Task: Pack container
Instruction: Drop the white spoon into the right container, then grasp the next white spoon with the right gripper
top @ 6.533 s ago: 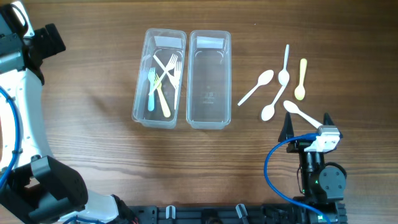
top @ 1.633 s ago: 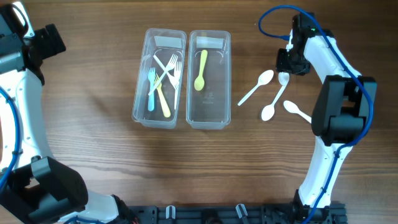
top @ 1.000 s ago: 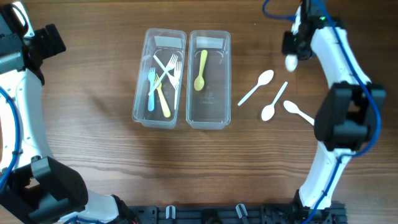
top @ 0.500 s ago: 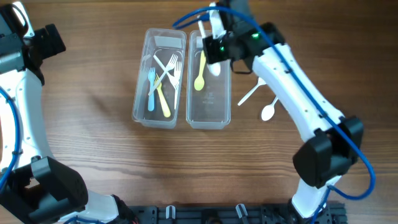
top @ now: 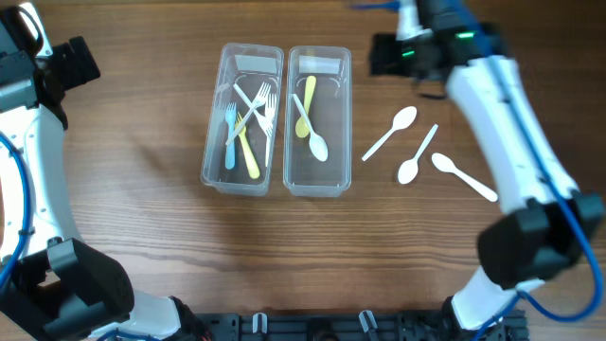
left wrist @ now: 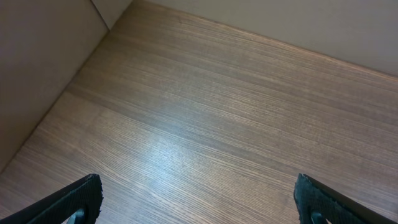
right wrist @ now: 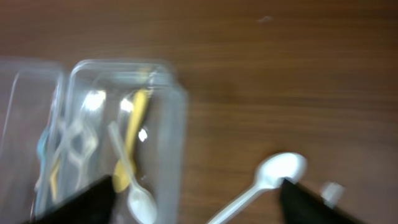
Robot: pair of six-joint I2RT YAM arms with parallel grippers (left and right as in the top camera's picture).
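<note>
the wooden table fills the overhead view. the right arm runs up the right side to the top edge. the right gripper hangs there with jaws spread wide and nothing between them. the left gripper, over bare wood in its own wrist view, is also spread and empty.

at centre two clear tubs stand side by side, long axes running top to bottom. the fork container holds forks. the spoon container holds a yellow spoon and a white spoon. the white spoon lies slanted, bowl toward the lower edge, handle toward upper left.

packing looks partly done: three loose spoons lie right of centre, not yet packed.
</note>
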